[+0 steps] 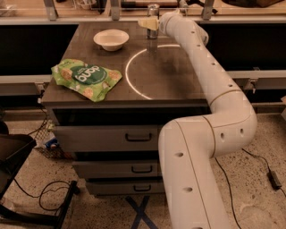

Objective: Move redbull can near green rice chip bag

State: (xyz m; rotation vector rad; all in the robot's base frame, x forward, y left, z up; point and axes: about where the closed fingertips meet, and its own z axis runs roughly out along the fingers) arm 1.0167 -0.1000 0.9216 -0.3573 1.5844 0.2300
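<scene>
The redbull can, a slim silver can with a shiny top, stands at the far edge of the dark table, right of centre. My gripper is at the can, its pale tip across the can's left side at mid height. The white arm reaches in from the lower right over the table. The green rice chip bag lies flat near the table's front left corner, well apart from the can.
A white bowl sits at the back left, beside the can. A white ring is marked on the tabletop. Drawers are below the front edge. A black object and cables lie on the floor at left.
</scene>
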